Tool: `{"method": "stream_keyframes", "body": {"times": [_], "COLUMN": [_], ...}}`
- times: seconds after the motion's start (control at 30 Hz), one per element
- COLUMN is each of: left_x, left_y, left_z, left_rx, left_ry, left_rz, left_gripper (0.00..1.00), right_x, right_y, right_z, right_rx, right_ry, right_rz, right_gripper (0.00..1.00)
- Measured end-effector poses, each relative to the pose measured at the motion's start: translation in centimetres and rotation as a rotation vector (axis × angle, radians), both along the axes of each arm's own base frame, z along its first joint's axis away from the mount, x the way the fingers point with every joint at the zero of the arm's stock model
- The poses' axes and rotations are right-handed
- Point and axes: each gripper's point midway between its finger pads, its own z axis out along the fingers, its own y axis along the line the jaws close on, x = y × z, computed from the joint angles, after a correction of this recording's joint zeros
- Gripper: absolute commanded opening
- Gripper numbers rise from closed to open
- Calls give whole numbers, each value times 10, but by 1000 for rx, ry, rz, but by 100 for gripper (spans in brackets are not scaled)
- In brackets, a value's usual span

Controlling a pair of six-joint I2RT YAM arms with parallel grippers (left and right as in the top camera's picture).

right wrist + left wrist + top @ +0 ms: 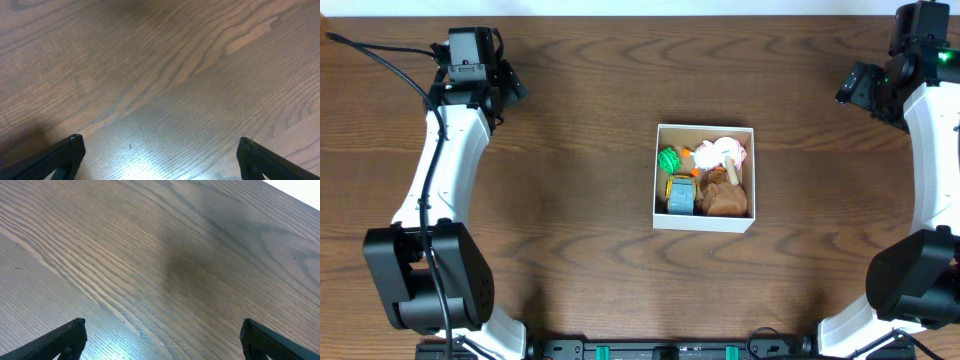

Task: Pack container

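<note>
I find the container [704, 224] mid-counter [570, 150], toys [712, 178] within its walls. Left gripper [162, 332] and right gripper [160, 150] are released, well apart at far corners.

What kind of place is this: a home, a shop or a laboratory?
Probably a robotics laboratory workbench. The left arm and the right arm, both white, are fixed at one wooden table, and between them sits a small white container of toys.
</note>
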Motion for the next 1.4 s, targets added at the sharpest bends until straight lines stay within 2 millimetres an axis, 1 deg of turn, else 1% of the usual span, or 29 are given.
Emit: {"method": "stream_keyframes", "body": {"times": [0.83, 0.97, 1.1, 1.2, 1.23, 1.27, 1.33, 1.4], "left_x": [0, 0, 0, 0, 0, 0, 0, 0], "left_y": [0, 0, 0, 0, 0, 0, 0, 0], "left_z": [0, 0, 0, 0, 0, 0, 0, 0], "left_rx": [0, 0, 0, 0, 0, 0, 0, 0], "left_ry": [0, 0, 0, 0, 0, 0, 0, 0], "left_rz": [0, 0, 0, 0, 0, 0, 0, 0], "left_gripper": [98, 98, 98, 98, 98, 98, 98, 98], "right_x": [0, -1, 1, 1, 1, 2, 0, -9], "right_y": [0, -1, -1, -1, 1, 2, 9, 22], "right_z": [0, 0, 5, 24, 39, 51, 90, 134], "right_rx": [0, -15, -29, -46, -58, -66, -98, -129], "right_ry": [0, 13, -3, -58, -105, -141, -259, -386], "right_rz": [0, 28, 54, 64, 70, 75, 102, 141], "right_gripper": [99, 99, 99, 99, 99, 99, 99, 99]}}
